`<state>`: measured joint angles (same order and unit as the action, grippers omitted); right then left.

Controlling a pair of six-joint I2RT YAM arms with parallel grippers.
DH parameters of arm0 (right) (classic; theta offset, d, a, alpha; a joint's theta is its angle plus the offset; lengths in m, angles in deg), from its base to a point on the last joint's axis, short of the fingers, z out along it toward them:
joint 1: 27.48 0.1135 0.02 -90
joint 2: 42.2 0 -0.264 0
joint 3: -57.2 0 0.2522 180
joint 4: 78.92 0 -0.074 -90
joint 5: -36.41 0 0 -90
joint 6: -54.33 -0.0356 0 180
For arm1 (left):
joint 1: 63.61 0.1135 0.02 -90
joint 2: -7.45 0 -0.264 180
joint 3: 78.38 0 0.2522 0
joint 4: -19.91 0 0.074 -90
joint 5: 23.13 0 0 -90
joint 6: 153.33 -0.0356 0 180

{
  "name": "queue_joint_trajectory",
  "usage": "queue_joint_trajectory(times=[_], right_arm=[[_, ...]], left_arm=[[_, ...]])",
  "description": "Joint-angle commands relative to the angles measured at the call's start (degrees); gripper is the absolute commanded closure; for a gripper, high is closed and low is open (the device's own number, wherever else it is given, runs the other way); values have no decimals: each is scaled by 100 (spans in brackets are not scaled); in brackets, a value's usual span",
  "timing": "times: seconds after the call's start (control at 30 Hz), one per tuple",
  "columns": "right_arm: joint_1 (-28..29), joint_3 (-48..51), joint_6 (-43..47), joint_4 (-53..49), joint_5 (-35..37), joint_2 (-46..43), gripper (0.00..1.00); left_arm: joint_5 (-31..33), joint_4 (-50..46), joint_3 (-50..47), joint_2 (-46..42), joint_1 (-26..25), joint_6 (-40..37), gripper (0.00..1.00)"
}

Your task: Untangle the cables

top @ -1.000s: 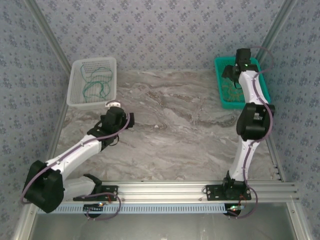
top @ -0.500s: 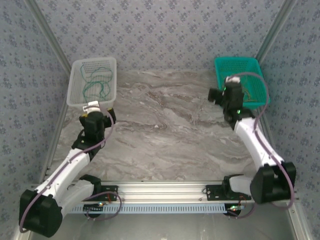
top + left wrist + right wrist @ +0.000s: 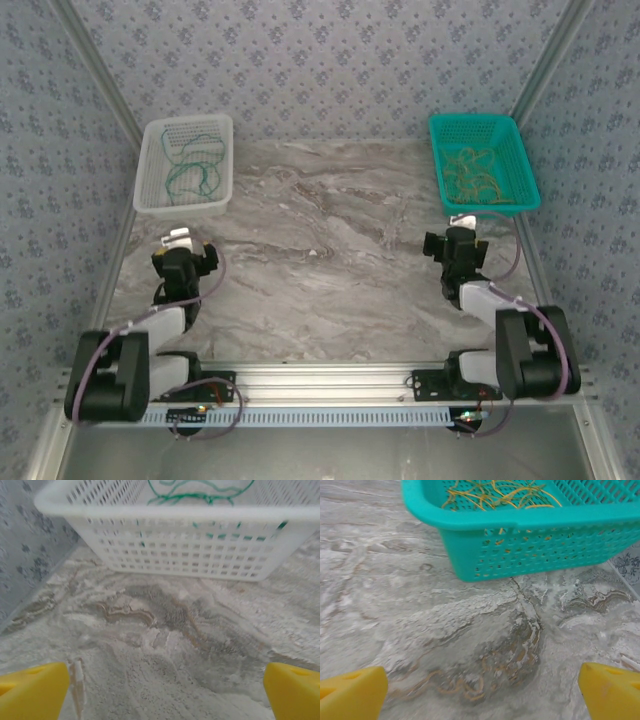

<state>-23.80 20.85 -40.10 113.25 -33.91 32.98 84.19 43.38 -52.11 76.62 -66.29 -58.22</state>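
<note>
Dark green cables (image 3: 192, 176) curl in loose loops inside the white basket (image 3: 150, 170) at the back left; their loops (image 3: 200, 492) show over the rim in the left wrist view. Yellow cables (image 3: 473, 172) lie tangled in the teal basket (image 3: 525, 165) at the back right, and the same cables (image 3: 495, 492) show in the right wrist view. My left gripper (image 3: 182, 250) rests low over the table a short way in front of the white basket, open, yellow fingertips (image 3: 32, 690) wide apart with bare marble between. My right gripper (image 3: 458, 240) sits likewise in front of the teal basket, open and empty.
The marble table (image 3: 330, 250) stretches between the two baskets. Patterned walls close in on the left, right and back. An aluminium rail (image 3: 330, 380) with the arm bases runs along the near edge.
Both arms have folded back toward their bases. The right gripper left the teal basket and came down in front of it; the left gripper drew back from the white basket.
</note>
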Motion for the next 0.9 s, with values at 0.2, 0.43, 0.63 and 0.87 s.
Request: queue_joint_trajectory(times=[0.2,0.43,0.63,0.87], right_arm=[[-430,36,545,1934,-1391,1083,0],[-503,68,671,2107,-1892,1199,0],[-552,44,583,2048,-1788,1194,0],[-569,20,566,2032,-1847,1199,0]], left_arm=[[-796,2690,149,1815,485,85,1],[-1429,2096,392,1726,92,-660,1],[-1678,1003,1074,1871,488,-286,1],[-1433,944,1108,1866,343,-374,1]])
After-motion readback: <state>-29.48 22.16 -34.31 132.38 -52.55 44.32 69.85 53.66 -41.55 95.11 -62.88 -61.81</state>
